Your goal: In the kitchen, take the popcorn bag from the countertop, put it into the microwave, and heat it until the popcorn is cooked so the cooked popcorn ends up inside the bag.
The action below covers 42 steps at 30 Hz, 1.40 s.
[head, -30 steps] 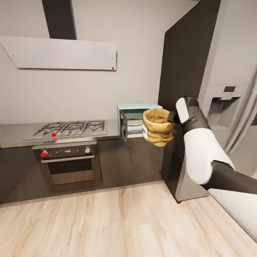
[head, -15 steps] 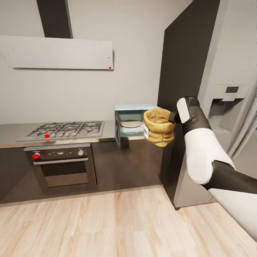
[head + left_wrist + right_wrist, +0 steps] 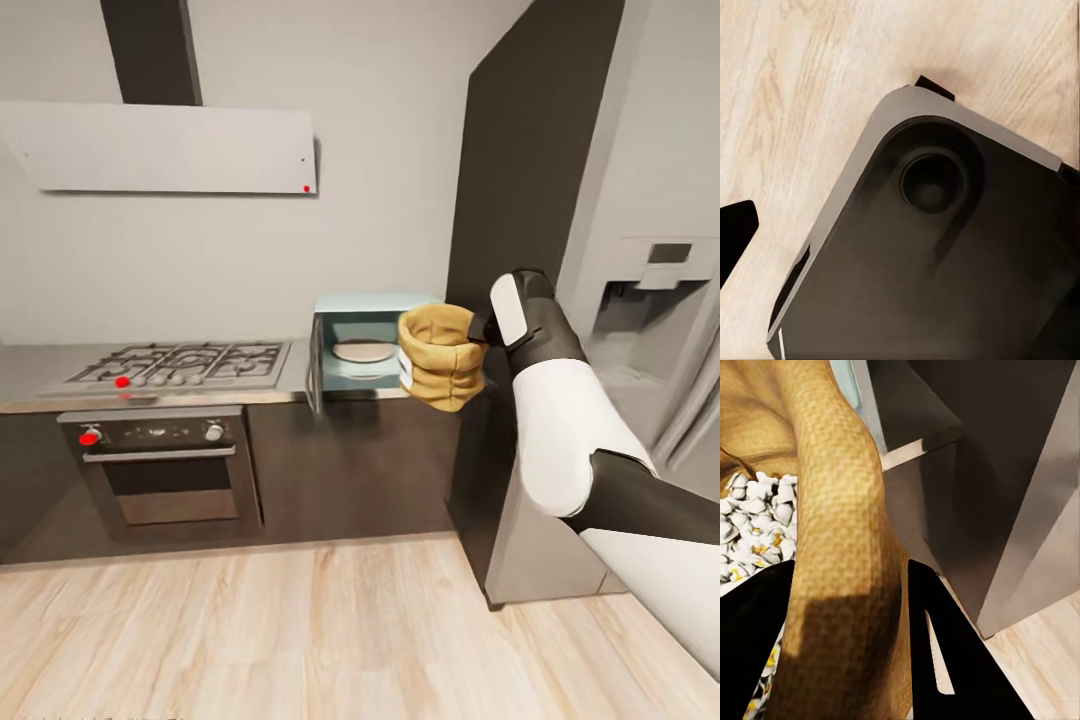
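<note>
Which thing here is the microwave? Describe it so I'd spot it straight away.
Find the steel hob set in the grey countertop, then follow the countertop toward the tall dark cabinet. Just before it sits the microwave, a small mint-blue box with its door swung open and a round plate inside. Unlike the dark oven under the hob, it is pale and stands on the counter.

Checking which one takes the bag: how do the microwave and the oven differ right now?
The microwave is a small pale blue box sitting on the countertop with its door swung open; the oven is larger, dark steel, built in under the hob, door shut. Both face the room.
</note>
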{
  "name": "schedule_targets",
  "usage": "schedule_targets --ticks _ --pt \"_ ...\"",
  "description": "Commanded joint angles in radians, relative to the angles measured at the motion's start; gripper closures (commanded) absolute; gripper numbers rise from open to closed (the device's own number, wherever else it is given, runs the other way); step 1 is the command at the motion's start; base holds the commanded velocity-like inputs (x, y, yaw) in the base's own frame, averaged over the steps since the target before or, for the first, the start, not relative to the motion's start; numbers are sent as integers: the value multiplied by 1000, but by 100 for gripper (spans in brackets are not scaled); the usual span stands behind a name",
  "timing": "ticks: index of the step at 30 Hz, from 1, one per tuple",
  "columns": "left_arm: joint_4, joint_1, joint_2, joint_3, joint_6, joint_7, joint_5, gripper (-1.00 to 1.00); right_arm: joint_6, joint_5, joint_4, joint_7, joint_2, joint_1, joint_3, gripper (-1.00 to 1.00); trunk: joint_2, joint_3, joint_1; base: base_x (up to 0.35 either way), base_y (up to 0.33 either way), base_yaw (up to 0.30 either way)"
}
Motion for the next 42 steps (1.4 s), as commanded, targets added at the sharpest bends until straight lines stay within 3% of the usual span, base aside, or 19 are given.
schedule_targets --ticks 1,15,20,26,38,42 --pt "-1 0 0 -1 -2 1 3 -100 1 -10 -1 -10 1 -1 -3 100 0 -1 0 122 -183 268" --pt "-2 0 0 5 -3 1 6 -100 1 -10 -1 -10 0 -1 -3 100 0 -1 0 9 -14 256" --pt "-1 0 0 5 -3 1 6 -100 1 -11 1 -12 -1 -1 -3 100 0 -1 0 0 0 25" --pt "-1 0 0 5 -3 1 6 -100 1 -20 96 -6 -7 -1 -5 100 0 -1 0 0 0 1" --pt "-2 0 0 5 -3 1 6 -100 1 -20 106 -7 -6 -1 -5 100 0 -1 0 0 0 0" --pt "-2 0 -2 4 -4 1 3 -100 1 -15 170 -5 -3 -1 -4 100 0 -1 0 0 0 0"
